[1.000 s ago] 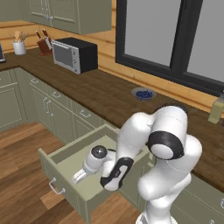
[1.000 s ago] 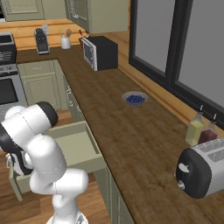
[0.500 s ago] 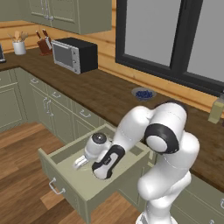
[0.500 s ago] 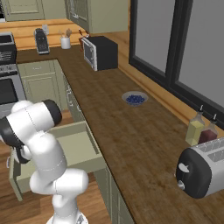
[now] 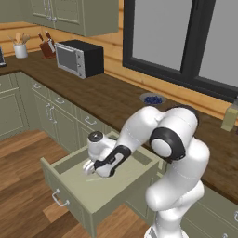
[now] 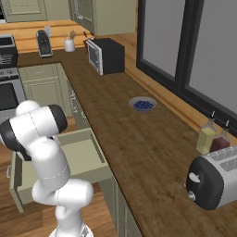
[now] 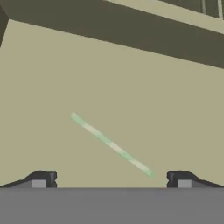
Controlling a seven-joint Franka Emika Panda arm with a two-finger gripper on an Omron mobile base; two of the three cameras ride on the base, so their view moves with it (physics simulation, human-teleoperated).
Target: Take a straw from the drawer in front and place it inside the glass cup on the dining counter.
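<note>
1. Setting: simulated kitchen with a wooden floor, sage-green cabinets and a dark wooden worktop (image 5: 116, 100) under a dark-framed window. This is the window-side surface, not the place where the straw must end up.

2. Far left, left base view: utensil pot (image 5: 20, 50) and knife block (image 5: 46, 46) in the upper left corner, then the microwave (image 5: 79, 58). All stand well apart from the work area.

3. Lower left to centre, left base view: the drawer (image 5: 93, 195) is pulled fully out, its silver handle (image 5: 59, 199) facing the floor side. Judgement: it stands open so the arm can reach its floor from above.

4. Centre, left base view: the gripper (image 5: 90, 168) hovers above the drawer, pointing down at its floor. In the hand view the two dark fingertips (image 7: 41, 178) sit wide apart at the bottom corners with nothing between them. Judgement: the jaws are spread ready to straddle the target.

5. The straw (image 7: 111, 145): lies flat on the drawer floor, pale whitish-green and very thin. In the hand view its long axis runs diagonally from centre-left down to lower right, the lower end close to the right-hand fingertip. It is not held. Judgement: the diagonal lie means the jaws are not squarely across it, so some wrist turn may help before closing.

6. Centre right, left base view: a small bowl of blue contents (image 5: 152, 99) on the worktop by the window.

7. Right, right base view: two bottles (image 6: 207, 137) and a toaster (image 6: 214, 178) at the lower right.
</note>
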